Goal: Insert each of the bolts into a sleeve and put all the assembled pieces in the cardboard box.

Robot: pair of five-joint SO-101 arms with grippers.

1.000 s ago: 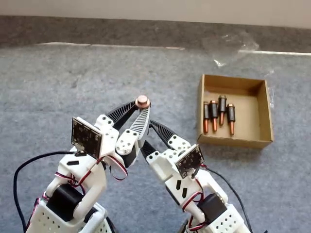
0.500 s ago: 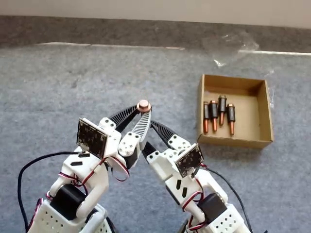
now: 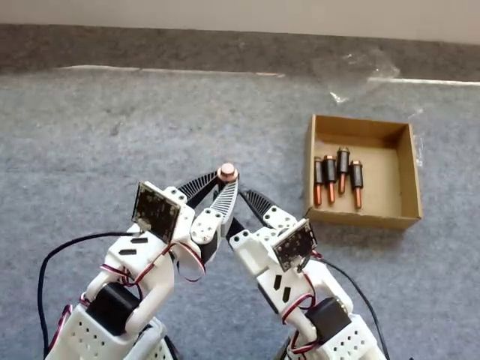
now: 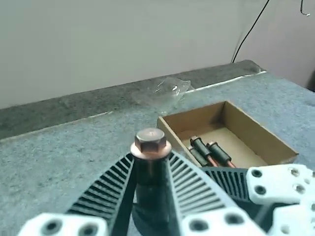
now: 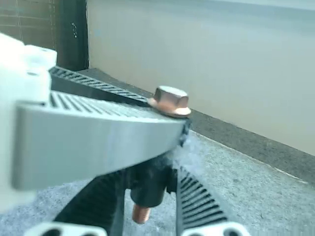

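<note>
My left gripper [image 3: 226, 180] is shut on a copper-headed bolt [image 3: 227, 173], held upright above the grey carpet; in the left wrist view its fingers [image 4: 189, 182] clamp just under the bolt head [image 4: 150, 141]. A black sleeve [image 5: 147, 184] sits on the bolt, and the copper tip [image 5: 141, 214] pokes out below it. My right gripper [image 5: 150, 206] closes around the sleeve's lower end from the other side, below the left fingers [image 3: 238, 211]. The cardboard box [image 3: 360, 219] lies to the right, holding several assembled pieces [image 3: 337, 176].
A clear plastic bag [image 3: 352, 71] lies beyond the box near the carpet's far edge. A wall rises behind the table. Both arm bases crowd the near edge, with cables trailing beside them.
The left arm has moved down, carrying the bolt with it. The right arm has barely moved.
</note>
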